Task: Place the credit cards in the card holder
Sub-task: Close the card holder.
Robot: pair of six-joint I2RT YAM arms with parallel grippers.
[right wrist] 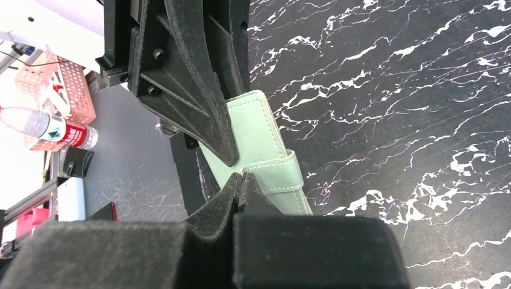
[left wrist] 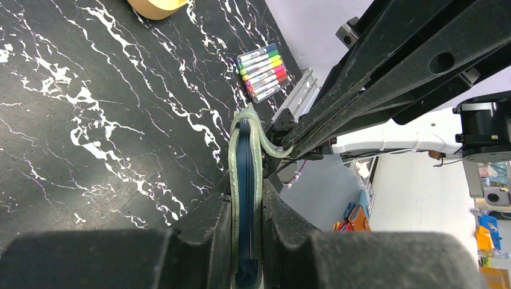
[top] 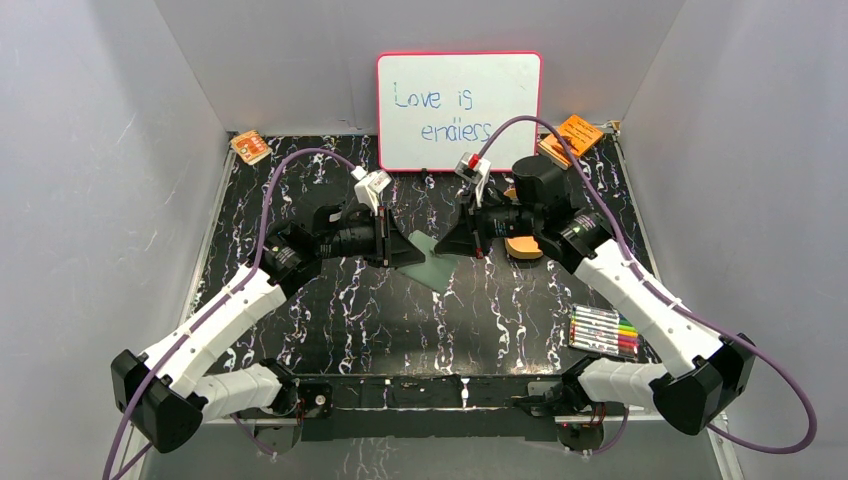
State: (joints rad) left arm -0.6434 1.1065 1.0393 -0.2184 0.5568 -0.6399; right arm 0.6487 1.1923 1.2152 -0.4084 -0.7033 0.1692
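Both grippers meet mid-bench, slightly toward the far edge. The left gripper (top: pixel 408 252) is clamped on the holder (top: pixel 434 268), with its dark inner sleeves showing between the covers. The right gripper (top: pixel 447 243) pinches the holder's strap (right wrist: pixel 280 174). The right arm hides most of the tray (top: pixel 524 248). Markers (top: pixel 603 332) sit near the right edge, and the whiteboard (top: pixel 458 97) stands at the far edge.

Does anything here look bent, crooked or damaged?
Yes. The card holder, clamped in the left gripper, has its strap pulled sideways into a curve by the right gripper. It looks strained, not visibly torn.
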